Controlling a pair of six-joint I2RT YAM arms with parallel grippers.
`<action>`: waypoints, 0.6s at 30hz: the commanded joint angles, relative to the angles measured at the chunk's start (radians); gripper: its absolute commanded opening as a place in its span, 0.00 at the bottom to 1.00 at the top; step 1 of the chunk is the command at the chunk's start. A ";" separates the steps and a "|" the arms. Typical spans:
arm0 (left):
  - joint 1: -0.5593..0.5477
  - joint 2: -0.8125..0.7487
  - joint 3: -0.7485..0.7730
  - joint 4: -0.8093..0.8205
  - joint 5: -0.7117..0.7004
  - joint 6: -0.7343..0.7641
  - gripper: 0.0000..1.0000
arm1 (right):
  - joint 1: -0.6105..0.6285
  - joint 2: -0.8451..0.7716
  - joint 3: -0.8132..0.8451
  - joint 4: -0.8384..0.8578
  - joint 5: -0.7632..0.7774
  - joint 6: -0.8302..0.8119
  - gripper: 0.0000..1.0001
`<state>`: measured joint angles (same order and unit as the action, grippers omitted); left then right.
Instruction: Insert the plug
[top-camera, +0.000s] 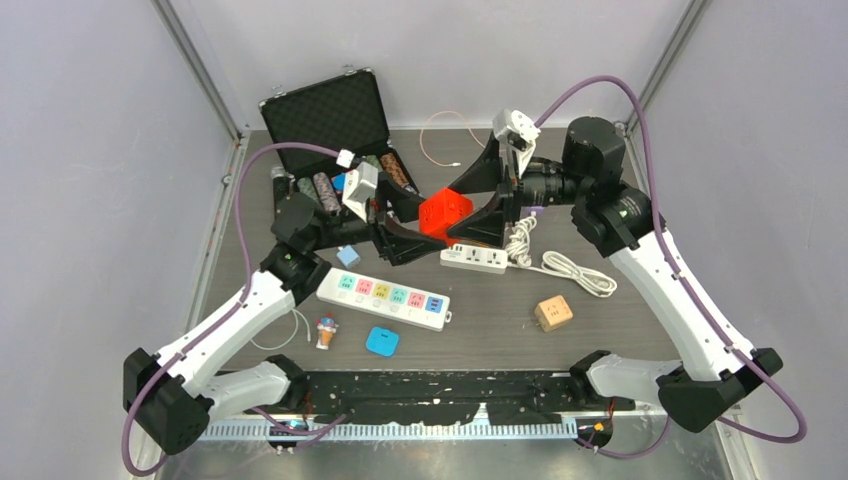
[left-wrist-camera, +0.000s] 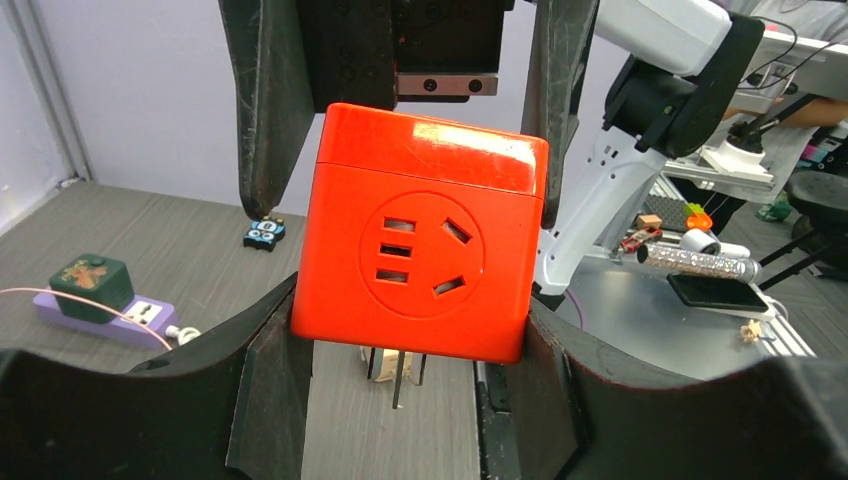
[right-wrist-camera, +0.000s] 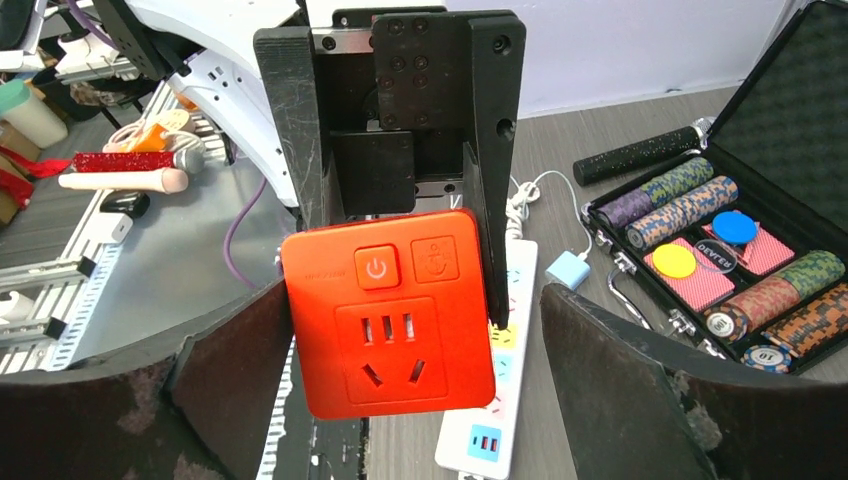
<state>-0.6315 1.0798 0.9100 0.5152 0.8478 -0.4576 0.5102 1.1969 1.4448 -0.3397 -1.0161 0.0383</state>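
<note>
Top external view: the red cube plug (top-camera: 443, 213) is held above the table (top-camera: 620, 320) between both grippers, just behind the white power strip (top-camera: 476, 258). Left wrist view alone shows its prongs (left-wrist-camera: 396, 372) underneath, with the left gripper (left-wrist-camera: 410, 330) jaws clamped on both sides. Right wrist view shows the right gripper (right-wrist-camera: 415, 320) jaws spread, one finger (right-wrist-camera: 620, 380) clear of the cube.

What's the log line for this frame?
left gripper: shut on red cube plug | right gripper: open, straddling it | prongs: not inserted | white power strip: on table
</note>
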 joint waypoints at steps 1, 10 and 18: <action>0.007 -0.007 0.053 0.059 0.016 -0.045 0.00 | 0.015 0.007 0.073 -0.148 0.005 -0.149 0.95; 0.007 0.003 0.067 0.043 0.018 -0.045 0.00 | 0.037 0.016 0.075 -0.162 0.040 -0.179 0.74; 0.008 0.022 0.083 0.005 0.023 -0.019 0.12 | 0.037 0.017 0.052 -0.046 0.014 -0.074 0.34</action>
<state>-0.6231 1.0988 0.9363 0.4961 0.8654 -0.4946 0.5415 1.2167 1.4830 -0.4877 -0.9936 -0.1001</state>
